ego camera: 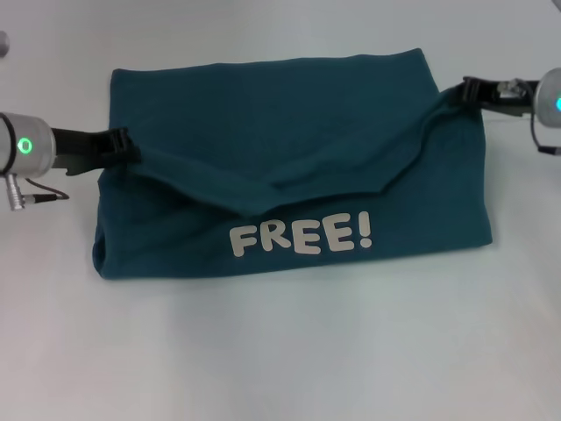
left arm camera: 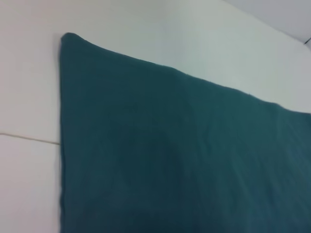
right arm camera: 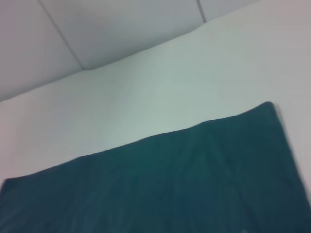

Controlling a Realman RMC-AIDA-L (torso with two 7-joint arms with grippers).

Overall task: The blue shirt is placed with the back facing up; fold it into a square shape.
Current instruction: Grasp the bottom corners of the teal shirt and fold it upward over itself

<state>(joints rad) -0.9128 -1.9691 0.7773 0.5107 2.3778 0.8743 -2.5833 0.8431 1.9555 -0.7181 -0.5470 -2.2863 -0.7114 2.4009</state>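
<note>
Now both pincers [ego camera: 130,146] [ego camera: 467,90] on blue shirt [ego camera: 289,140] edges.

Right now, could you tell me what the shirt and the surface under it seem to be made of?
The blue shirt looks like soft matte knit cloth, probably cotton: it creases and drapes in loose folds, with flat white printed lettering. The table looks like a smooth, hard white surface, perhaps laminate; its exact material is unclear.

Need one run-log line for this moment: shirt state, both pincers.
blue shirt: folded band, FREE! showing | left pincer: shut on left edge | right pincer: shut on right edge | table
</note>
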